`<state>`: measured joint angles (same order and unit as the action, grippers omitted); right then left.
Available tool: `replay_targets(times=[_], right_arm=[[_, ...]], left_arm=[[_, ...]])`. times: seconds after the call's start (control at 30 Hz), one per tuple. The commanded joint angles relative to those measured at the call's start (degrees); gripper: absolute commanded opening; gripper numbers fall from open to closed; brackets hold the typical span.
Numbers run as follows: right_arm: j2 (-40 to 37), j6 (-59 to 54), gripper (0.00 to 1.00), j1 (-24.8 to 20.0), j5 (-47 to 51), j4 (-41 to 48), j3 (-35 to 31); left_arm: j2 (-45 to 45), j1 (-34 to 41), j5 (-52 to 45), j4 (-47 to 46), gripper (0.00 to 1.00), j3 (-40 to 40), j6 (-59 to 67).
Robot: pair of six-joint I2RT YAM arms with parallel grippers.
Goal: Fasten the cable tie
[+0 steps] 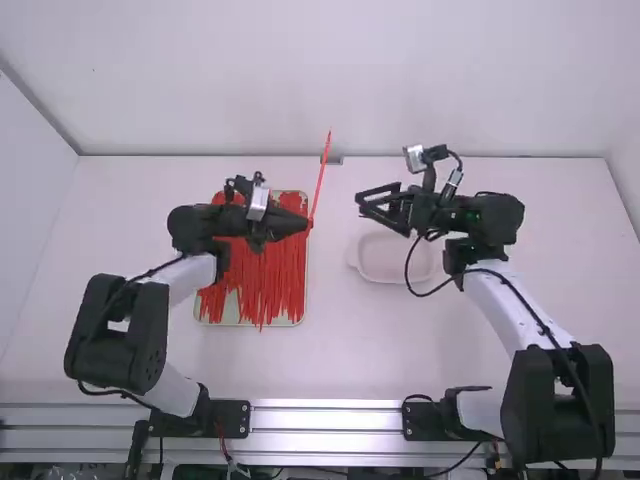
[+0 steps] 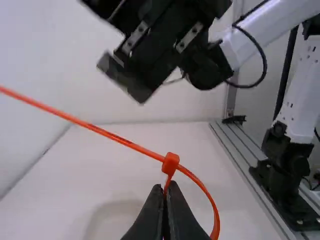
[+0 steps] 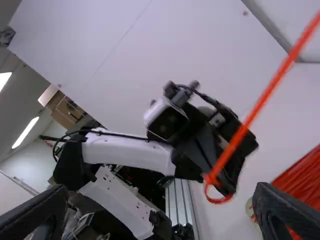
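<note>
L end effector (image 1: 303,226) is pinched shut on the cable tie (image 1: 320,178) by its head. Long tail points up & far. R end effector (image 1: 365,205), spread apart, sits just right of it.

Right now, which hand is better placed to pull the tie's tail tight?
The right hand: open, free, near the cable tie. The left hand is shut on it beside its head.

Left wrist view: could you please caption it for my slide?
Left end effector shut on looped orange cable tie, right end effector open beyond.
</note>
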<state>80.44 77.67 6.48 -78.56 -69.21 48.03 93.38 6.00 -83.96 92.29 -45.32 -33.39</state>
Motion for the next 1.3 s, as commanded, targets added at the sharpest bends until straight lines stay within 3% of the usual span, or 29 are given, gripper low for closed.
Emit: replay_targets(times=[0.0,0.23,0.73,1.03,1.13,1.17,1.2,1.27], right_arm=[[-1.03,-7.89,0.98,0.35,1.4,3.04,-0.07],[-1.03,-11.61,0.98,-0.15,8.63,6.25,-2.29],[-1.03,-11.67,1.0,9.86,21.55,6.49,-2.43],[-1.03,-11.74,0.85,13.31,23.08,6.47,-2.4],[-1.03,-11.76,0.67,14.08,23.15,6.45,-2.43],[-1.03,-12.22,0.09,14.23,23.12,6.34,-2.4],[-1.03,-12.24,0.0,14.19,22.91,6.21,-2.43],[-1.03,-12.15,0.0,13.94,22.91,6.27,-2.43]], left_arm=[[0.35,-0.04,-2.6,0.44,0.01,-4.09,-4.81],[0.33,0.39,-2.34,0.31,0.01,-8.98,-6.05],[0.35,5.35,1.01,0.33,0.01,-8.94,-2.58],[0.35,5.62,1.2,-0.28,0.01,-8.94,-2.86],[0.35,5.64,1.92,-0.31,0.01,-8.94,-3.3],[0.35,5.62,2.1,-0.28,0.01,-8.94,-3.28],[0.35,5.62,2.45,-0.37,0.01,-8.94,-3.32],[0.35,5.57,2.6,-0.57,0.01,-8.94,-3.28]])
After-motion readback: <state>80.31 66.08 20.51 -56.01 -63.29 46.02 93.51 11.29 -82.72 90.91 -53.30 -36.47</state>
